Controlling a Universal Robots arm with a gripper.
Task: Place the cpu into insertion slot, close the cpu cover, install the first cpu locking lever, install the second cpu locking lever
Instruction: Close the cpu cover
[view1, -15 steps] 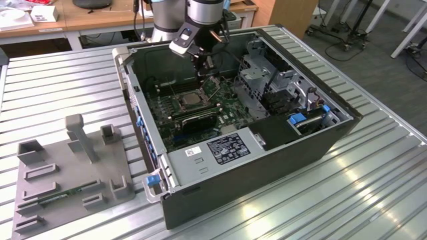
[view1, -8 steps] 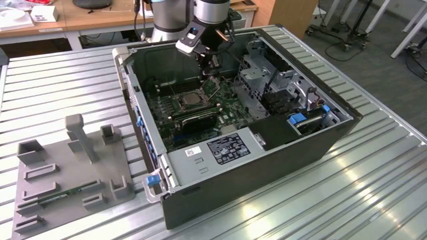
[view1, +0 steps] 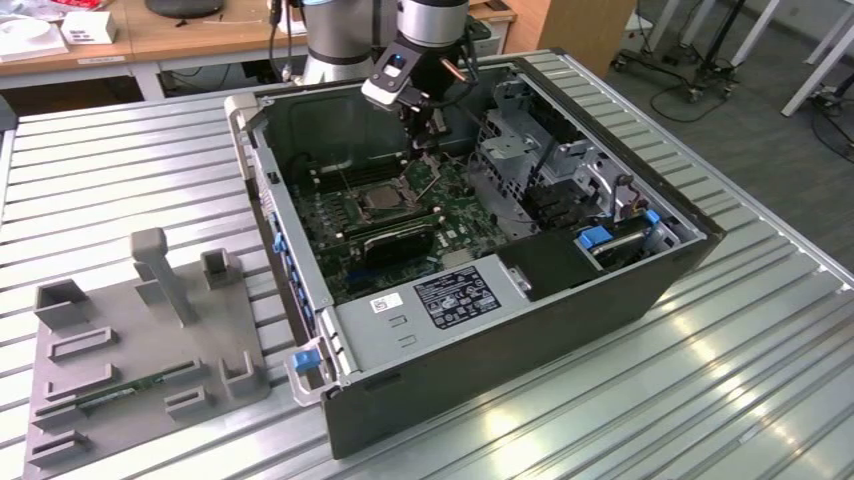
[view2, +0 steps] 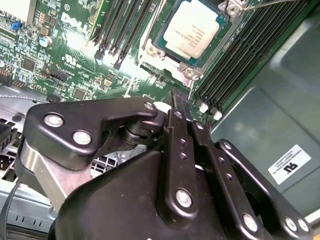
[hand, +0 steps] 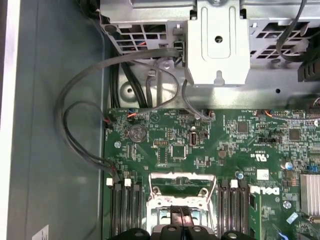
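Inside the computer case (view1: 534, 340) on the desk (view1: 747, 400), the cpu (view2: 192, 27) lies flat in the insertion slot (view2: 186, 70), so that part looks done. Near it hangs the claw (view2: 177, 100), pressed together and pinching nothing, maybe thin like that for pushing small parts.

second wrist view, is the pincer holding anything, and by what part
Nothing held: the pincer is shut, nothing between its tips, near the seated cpu.

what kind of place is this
Probably a robotics lab or workshop: a robot arm over an open computer case on a slatted metal table, a grey parts fixture beside it, wooden desks behind.
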